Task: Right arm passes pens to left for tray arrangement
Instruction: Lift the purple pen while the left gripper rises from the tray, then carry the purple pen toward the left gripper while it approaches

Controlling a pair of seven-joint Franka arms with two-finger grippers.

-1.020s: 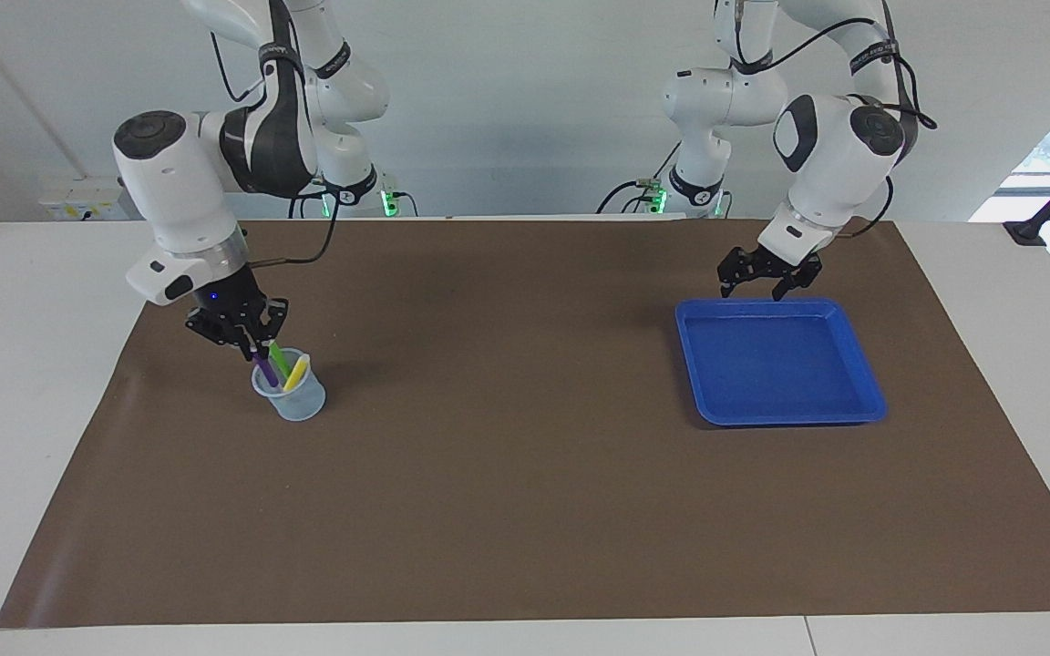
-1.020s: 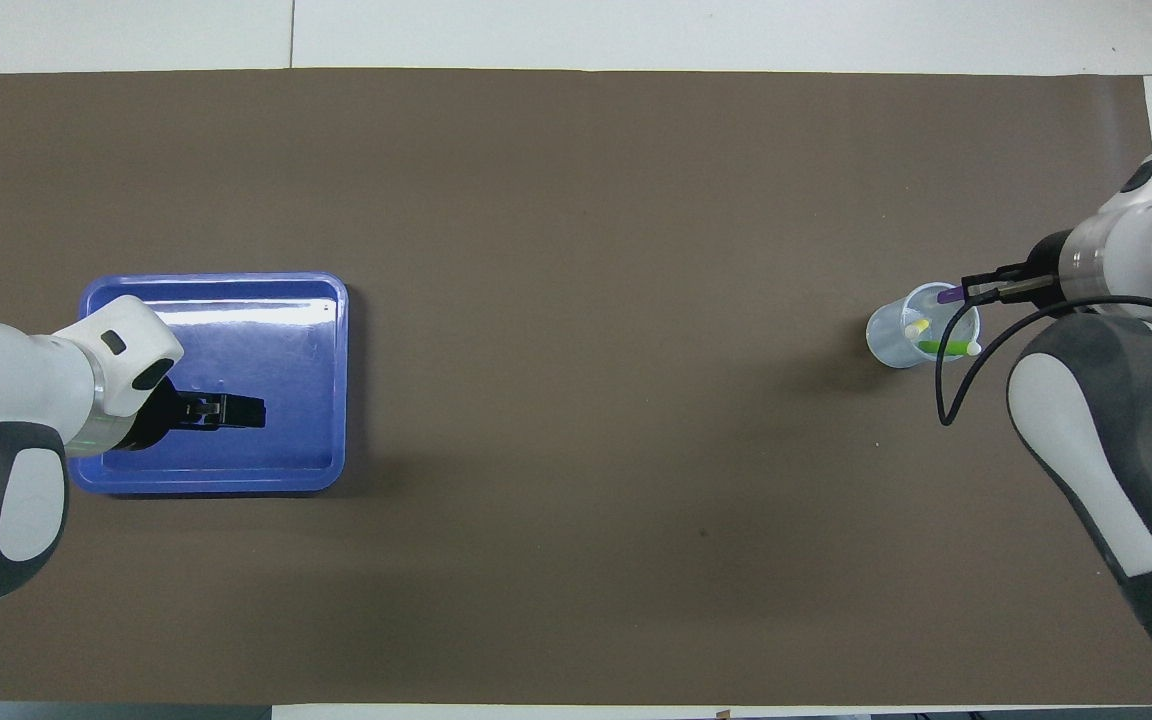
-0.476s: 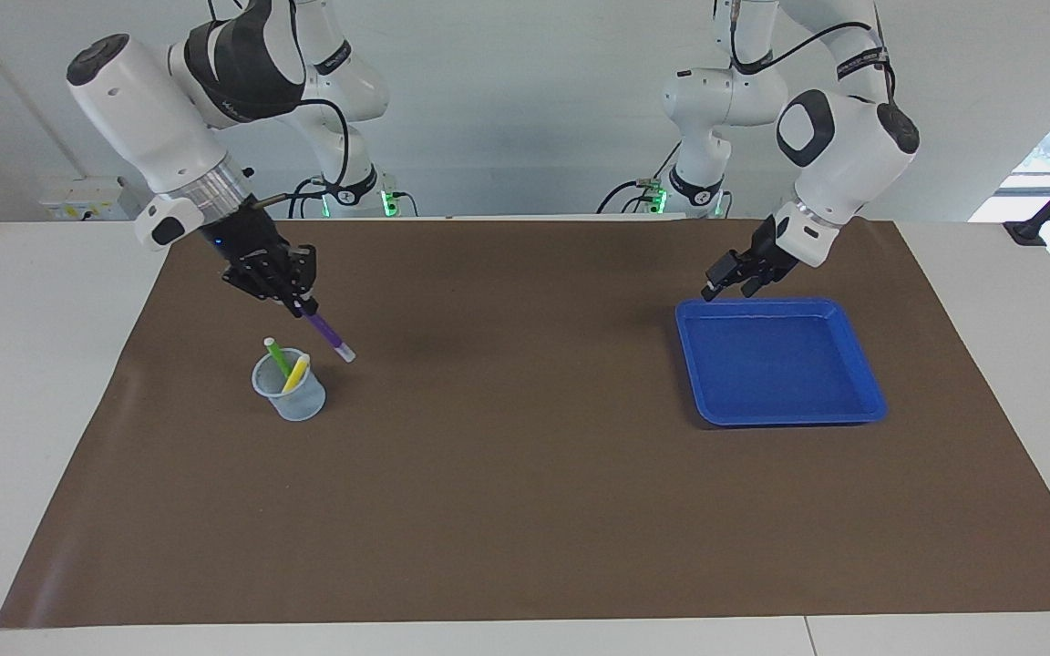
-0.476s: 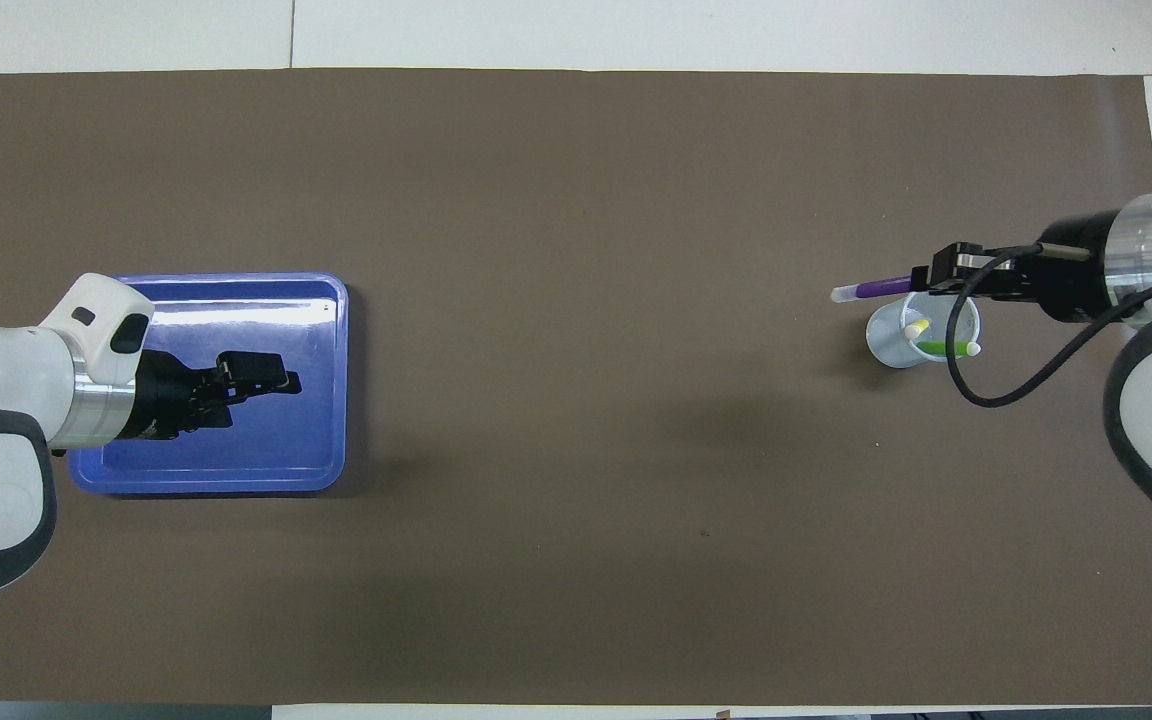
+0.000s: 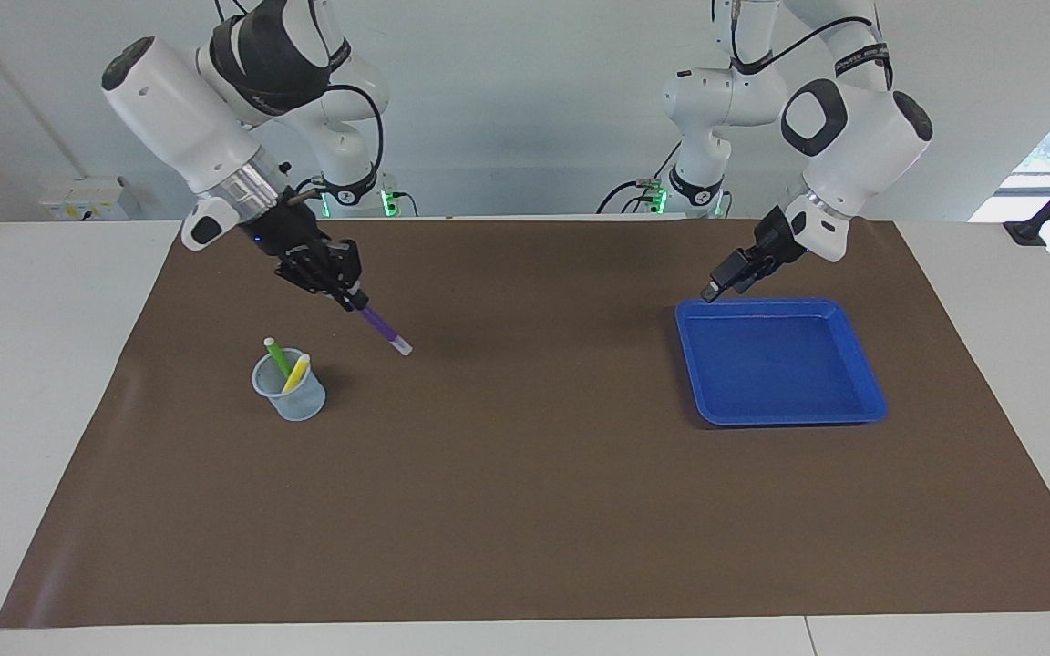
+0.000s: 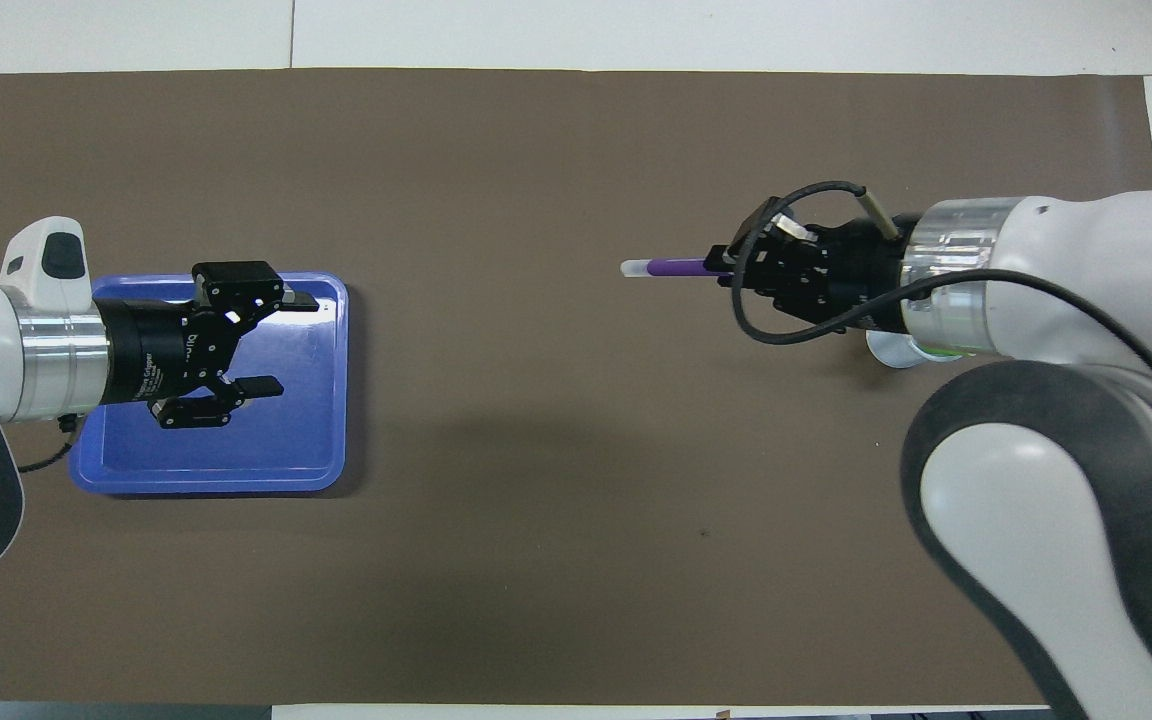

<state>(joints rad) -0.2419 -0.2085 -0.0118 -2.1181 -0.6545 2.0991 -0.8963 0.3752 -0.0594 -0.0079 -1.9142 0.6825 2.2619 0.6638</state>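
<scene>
Above the brown mat, right hand (image 5: 351,298) clenched around purple pen (image 5: 383,329), left hand (image 6: 276,343) released over blue tray (image 6: 326,400), cup (image 5: 291,394) below the right hand with green and yellow pens.

The facing camera sits high across the table, looking back at both robots from well off. The overhead camera hangs above their end, aimed steeply down. Both cover the brown paper mat (image 5: 525,510) and shallow bright-blue plastic tray (image 6: 331,470).
</scene>
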